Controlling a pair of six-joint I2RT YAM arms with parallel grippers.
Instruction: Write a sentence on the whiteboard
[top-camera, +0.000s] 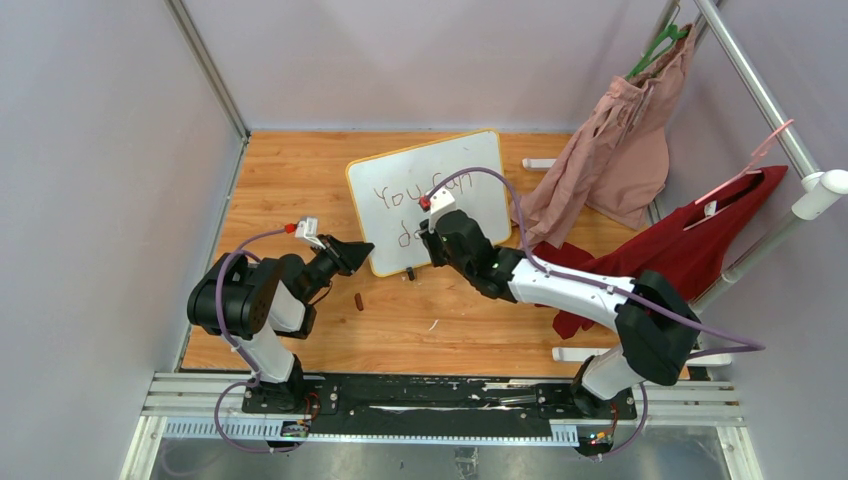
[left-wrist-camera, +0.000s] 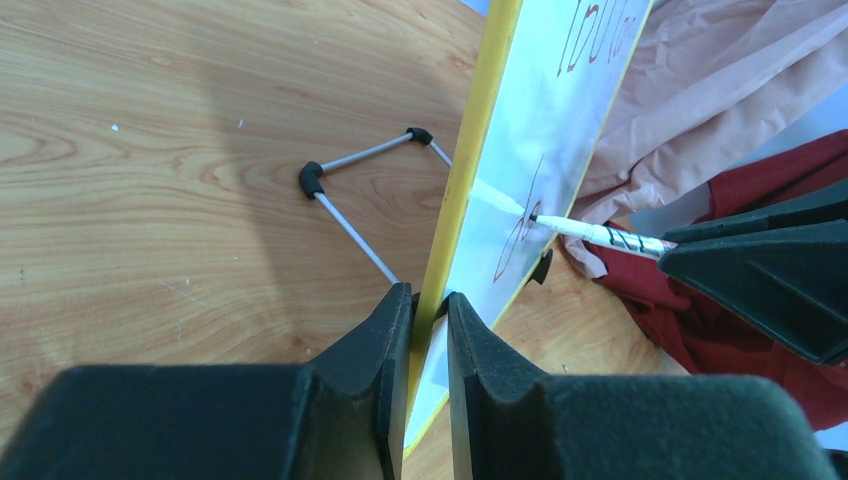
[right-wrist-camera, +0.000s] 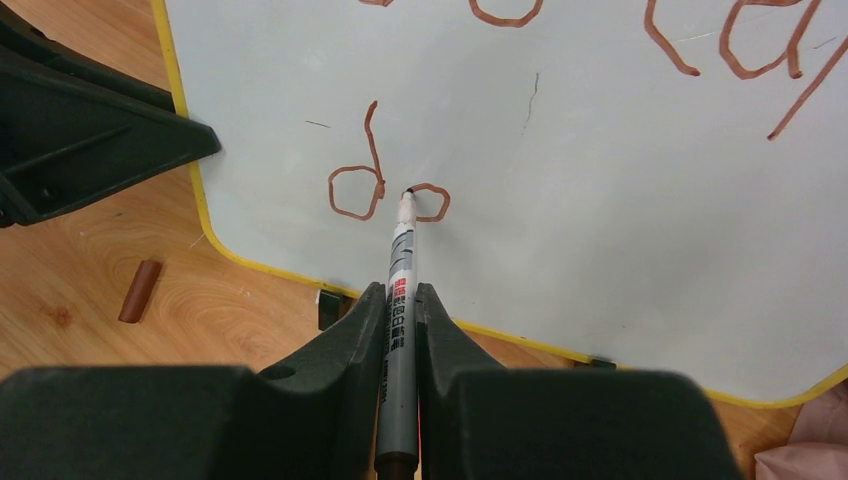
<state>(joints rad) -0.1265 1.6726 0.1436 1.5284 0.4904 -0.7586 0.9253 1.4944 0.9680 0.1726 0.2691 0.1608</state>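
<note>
wooden bench (top-camera: 450, 330) bearing yellow-framed white whiteboard (top-camera: 470, 160); left gripper (left-wrist-camera: 428, 300) clamped on its edge, right gripper (right-wrist-camera: 400, 295) clamped on grey marker (right-wrist-camera: 402, 250), mid-"o" of reddish-brown sentence (right-wrist-camera: 355, 190); next, apparently: close loop.

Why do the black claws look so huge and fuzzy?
Left wrist view: the left claw sits right by the lens, so it looks huge and soft, while the whiteboard edge it pinches looks sharp. Right wrist view: same for the right claw; the marker tip is crisp.
</note>
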